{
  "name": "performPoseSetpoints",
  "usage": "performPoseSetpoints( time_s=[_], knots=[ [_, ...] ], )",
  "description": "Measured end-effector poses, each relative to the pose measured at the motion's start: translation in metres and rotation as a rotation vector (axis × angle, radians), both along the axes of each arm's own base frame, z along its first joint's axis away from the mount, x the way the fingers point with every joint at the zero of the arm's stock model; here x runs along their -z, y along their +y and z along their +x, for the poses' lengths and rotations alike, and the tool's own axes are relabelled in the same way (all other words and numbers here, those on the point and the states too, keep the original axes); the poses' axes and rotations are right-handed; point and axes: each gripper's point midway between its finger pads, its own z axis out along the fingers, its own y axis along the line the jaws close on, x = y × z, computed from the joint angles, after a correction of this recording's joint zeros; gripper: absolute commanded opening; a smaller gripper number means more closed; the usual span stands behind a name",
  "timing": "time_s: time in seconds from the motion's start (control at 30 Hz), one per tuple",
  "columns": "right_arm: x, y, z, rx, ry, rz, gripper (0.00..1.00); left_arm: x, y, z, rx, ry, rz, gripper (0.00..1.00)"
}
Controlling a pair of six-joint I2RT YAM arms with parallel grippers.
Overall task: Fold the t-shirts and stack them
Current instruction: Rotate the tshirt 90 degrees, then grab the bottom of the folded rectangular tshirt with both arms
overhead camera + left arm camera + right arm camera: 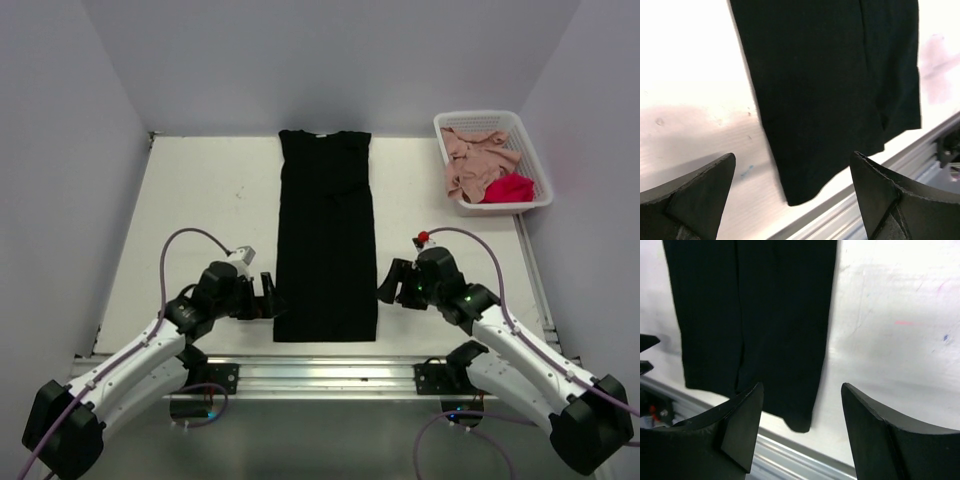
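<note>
Released, the left fingers (695,195) and right fingers (890,440) flank the black t-shirt (326,235) at its near hem; best pinch both corners level, lifting together.

black t-shirt (830,90): top cropped in wrist views | fingers (690,205): bases cropped

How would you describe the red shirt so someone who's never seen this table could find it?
On the white table, find the white lattice basket at the far right corner. In its near end sits the bunched red shirt, beside crumpled pink cloth. It is the only bright red cloth; the black shirt lies flat mid-table.
</note>
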Motion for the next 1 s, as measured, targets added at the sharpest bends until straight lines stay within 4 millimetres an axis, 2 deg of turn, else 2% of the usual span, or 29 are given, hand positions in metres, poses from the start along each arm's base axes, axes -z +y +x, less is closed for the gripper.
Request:
performPoseSetpoints(
  time_s=[0.1, 0.3, 0.5, 0.73, 1.0],
  knots=[
    [0.004, 0.006, -0.014, 0.005, 0.047, 0.073, 0.64, -0.001, -0.004, -0.006, -0.004, 0.032, -0.033, 1.00],
    [0.024, 0.020, -0.038, 0.013, 0.202, 0.186, 0.62, 0.015, -0.012, -0.029, 0.001, 0.175, -0.058, 1.00],
    [0.033, 0.029, -0.051, 0.043, 0.309, 0.260, 0.56, 0.018, -0.027, -0.043, 0.031, 0.259, -0.127, 0.97],
    [0.033, 0.029, -0.058, 0.078, 0.358, 0.289, 0.47, 0.020, -0.036, -0.051, 0.033, 0.316, -0.171, 0.83],
    [0.041, 0.020, -0.075, 0.111, 0.439, 0.248, 0.48, 0.023, -0.043, -0.068, 0.054, 0.383, -0.181, 0.83]
  ],
)
